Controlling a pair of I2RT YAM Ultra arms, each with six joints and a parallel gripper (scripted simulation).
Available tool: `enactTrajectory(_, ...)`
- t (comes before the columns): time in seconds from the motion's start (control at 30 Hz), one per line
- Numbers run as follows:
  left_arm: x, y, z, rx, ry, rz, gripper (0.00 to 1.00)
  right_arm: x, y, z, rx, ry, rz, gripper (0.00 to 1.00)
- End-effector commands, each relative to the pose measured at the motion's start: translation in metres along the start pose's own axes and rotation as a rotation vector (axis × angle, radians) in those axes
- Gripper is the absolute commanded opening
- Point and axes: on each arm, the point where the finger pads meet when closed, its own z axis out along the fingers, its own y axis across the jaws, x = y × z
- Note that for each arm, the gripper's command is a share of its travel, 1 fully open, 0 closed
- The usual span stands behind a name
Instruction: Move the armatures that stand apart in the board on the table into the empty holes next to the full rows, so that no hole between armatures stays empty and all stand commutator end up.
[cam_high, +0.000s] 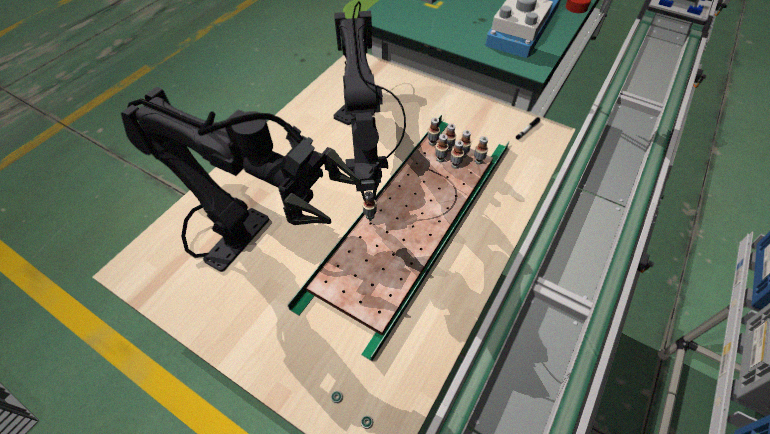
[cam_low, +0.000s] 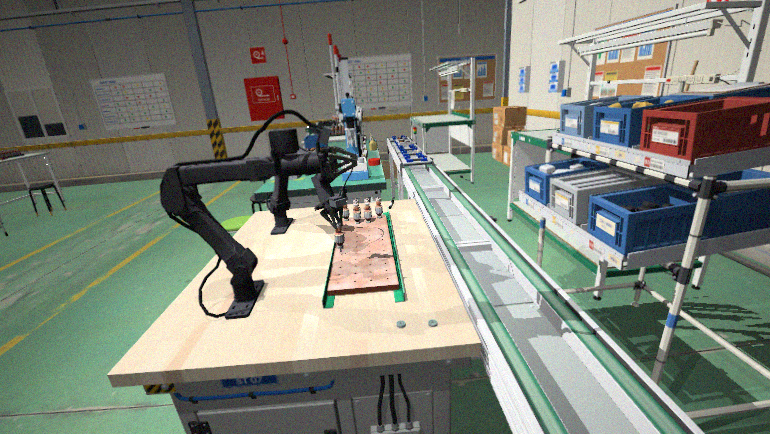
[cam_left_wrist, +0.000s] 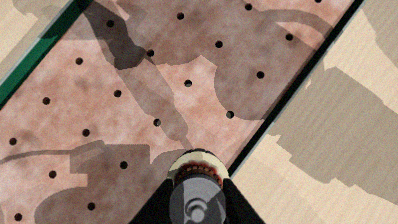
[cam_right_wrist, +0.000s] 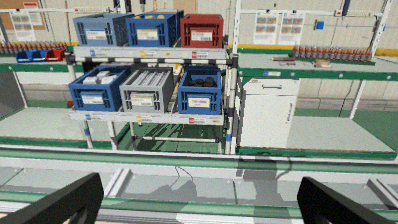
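Top view: two black arms work over a copper-coloured board (cam_high: 396, 248) (cam_low: 363, 269) (cam_left_wrist: 135, 115) dotted with holes. The left gripper (cam_high: 368, 195) (cam_low: 338, 229) (cam_left_wrist: 197, 188) is closed down to a narrow gap, its fingers pinching an armature (cam_high: 368, 207) (cam_low: 339, 238) (cam_left_wrist: 197, 197) that stands roughly upright over the board's long edge, about midway along. Whether its lower shaft is clear of a hole cannot be told. The right gripper (cam_high: 344, 200) (cam_low: 353, 163) (cam_right_wrist: 200, 185) is spread wide with nothing between its fingers, beside the board. Six other armatures (cam_high: 457, 153) (cam_low: 367, 210) stand grouped at the board's far end. The step in hand looks like the transfer of the stray one. Next it likely needs carrying to that group, kept clear of its neighbours' tops, then lining up over the empty hole and lowering straight, commutator end up; which hole is meant cannot be told for certain.
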Motion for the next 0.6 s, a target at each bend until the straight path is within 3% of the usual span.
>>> enactTrajectory(0.0, -0.034, -0.005, -0.027, 0.012, -0.128, 0.005, 0.23, -0.025, -0.002, -0.008, 0.012, -0.051, 0.011, 1.00)
enactTrajectory(0.17, -0.034, -0.005, -0.027, 0.012, -0.128, 0.005, 0.23, -0.025, -0.002, -0.008, 0.012, -0.051, 0.011, 1.00)
enactTrajectory(0.2, -0.034, -0.005, -0.027, 0.012, -0.128, 0.005, 0.01, -0.025, -0.002, -0.008, 0.012, -0.051, 0.011, 1.00)
enactTrajectory(0.57, -0.045, -0.005, -0.041, 0.012, -0.161, 0.006, 0.01, -0.025, -0.002, -0.008, 0.012, -0.051, 0.011, 1.00)
